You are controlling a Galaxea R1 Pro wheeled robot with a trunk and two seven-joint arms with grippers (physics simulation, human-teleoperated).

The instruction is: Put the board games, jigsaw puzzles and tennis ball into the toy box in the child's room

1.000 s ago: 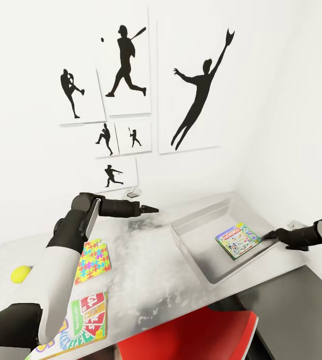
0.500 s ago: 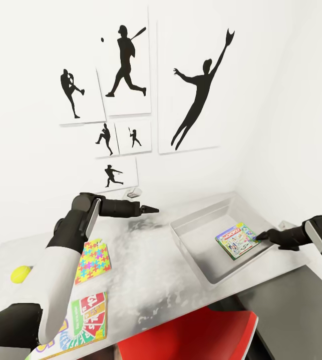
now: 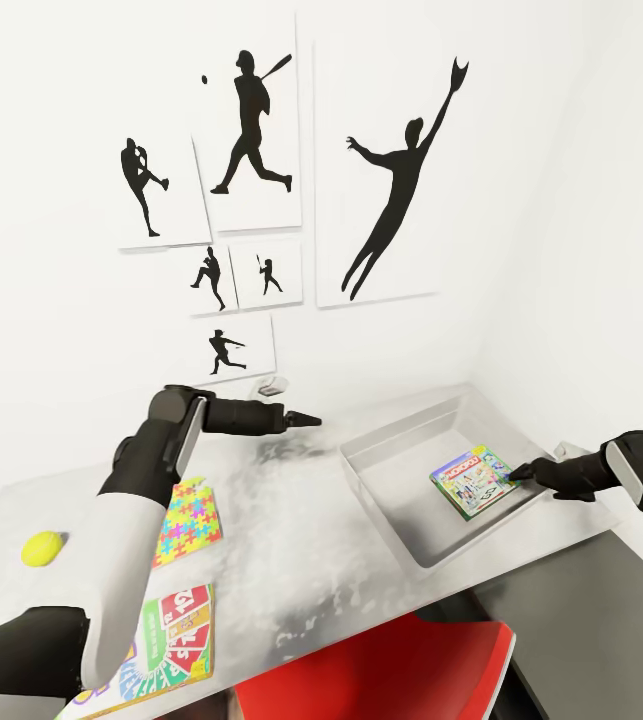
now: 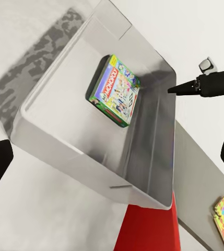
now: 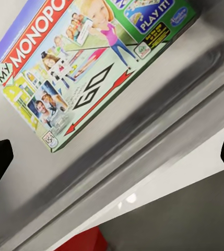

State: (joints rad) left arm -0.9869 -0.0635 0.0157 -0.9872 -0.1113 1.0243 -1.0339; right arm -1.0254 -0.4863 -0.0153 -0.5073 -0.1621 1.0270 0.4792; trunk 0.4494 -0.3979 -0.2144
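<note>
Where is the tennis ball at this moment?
In the head view, the tennis ball lies on the table at its far left, left of the jigsaw puzzle.

On the table, the toy box sat at about three o'clock, with the Monopoly game lying inside it. At nine o'clock lay a jigsaw puzzle; the tennis ball lay farther out that way, and the Skip-Bo game at seven o'clock.
</note>
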